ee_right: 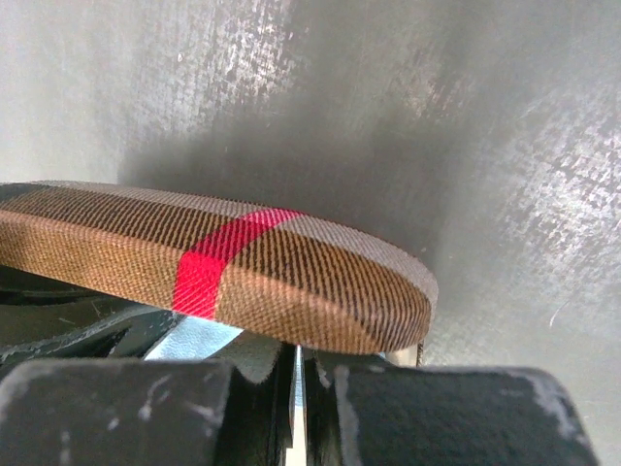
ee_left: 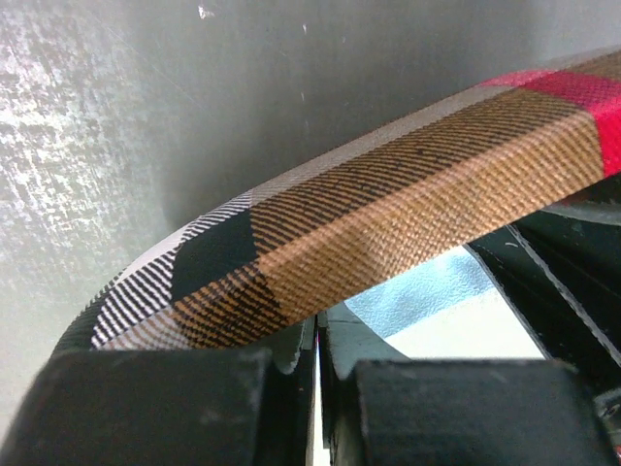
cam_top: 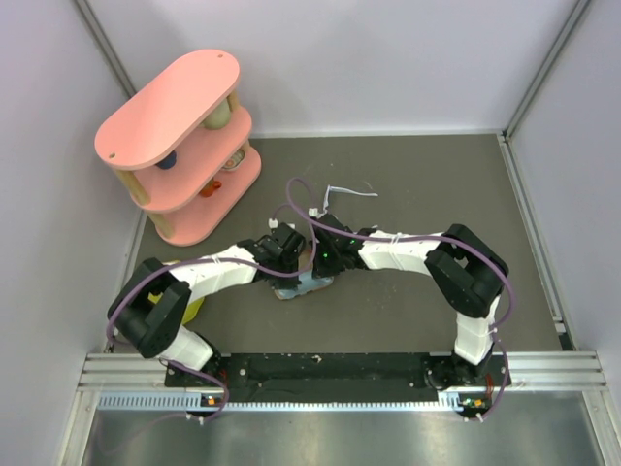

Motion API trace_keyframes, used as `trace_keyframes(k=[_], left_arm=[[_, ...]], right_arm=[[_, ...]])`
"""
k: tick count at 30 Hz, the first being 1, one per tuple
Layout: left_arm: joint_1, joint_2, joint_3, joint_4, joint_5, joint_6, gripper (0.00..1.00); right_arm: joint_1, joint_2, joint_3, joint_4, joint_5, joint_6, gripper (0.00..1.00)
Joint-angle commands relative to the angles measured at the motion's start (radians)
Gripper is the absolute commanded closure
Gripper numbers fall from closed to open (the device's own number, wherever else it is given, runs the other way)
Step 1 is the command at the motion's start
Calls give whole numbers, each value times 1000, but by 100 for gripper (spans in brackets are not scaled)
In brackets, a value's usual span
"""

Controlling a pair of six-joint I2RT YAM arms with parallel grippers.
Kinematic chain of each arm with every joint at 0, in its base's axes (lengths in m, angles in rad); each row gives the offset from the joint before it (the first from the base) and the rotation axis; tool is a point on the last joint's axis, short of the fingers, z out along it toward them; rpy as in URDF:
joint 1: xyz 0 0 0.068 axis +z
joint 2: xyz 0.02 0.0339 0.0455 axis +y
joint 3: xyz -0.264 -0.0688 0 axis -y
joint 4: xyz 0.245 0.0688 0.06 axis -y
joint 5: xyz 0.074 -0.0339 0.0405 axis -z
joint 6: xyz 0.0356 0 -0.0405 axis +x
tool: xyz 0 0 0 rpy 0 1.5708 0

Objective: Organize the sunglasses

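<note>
Closest to me, down at the left gripper [ee_left: 317,388], the two black fingers are pressed together with only a hairline slit between them. I can't tell whether anything thin is pinched there. The right gripper [ee_right: 296,398] looks the same, its jaws drawn tight with no real gap.

Right over both of them arches the brown plaid fabric glasses case with a red stripe [ee_left: 408,194], its rim passing just above the fingertips. Under it shows the light blue inside of the open case. Both arms meet at this spot in the middle of the dark grey table [cam_top: 408,311].

A little beyond the grippers, the thin white wire-framed sunglasses [cam_top: 349,191] lie loose on the table, clear of the case and of both arms. Farther back, at the left, stands the pink three-tier wooden shelf [cam_top: 175,107].

As I judge it, the work is in its early part. The arms are busy with the case, perhaps opening it, and the glasses have yet to be picked up, folded and put inside.
</note>
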Motion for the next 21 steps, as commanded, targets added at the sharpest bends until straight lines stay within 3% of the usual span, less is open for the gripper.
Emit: trace_keyframes(k=[1, 10, 21], left_arm=[[4, 101, -13, -50, -27, 39, 99], [2, 132, 3, -64, -49, 48, 100], [4, 153, 20, -82, -69, 69, 100]], right_arm=[[9, 81, -28, -162, 171, -62, 100], [10, 58, -12, -305, 382, -19, 100], [10, -26, 30, -370, 458, 5, 100]])
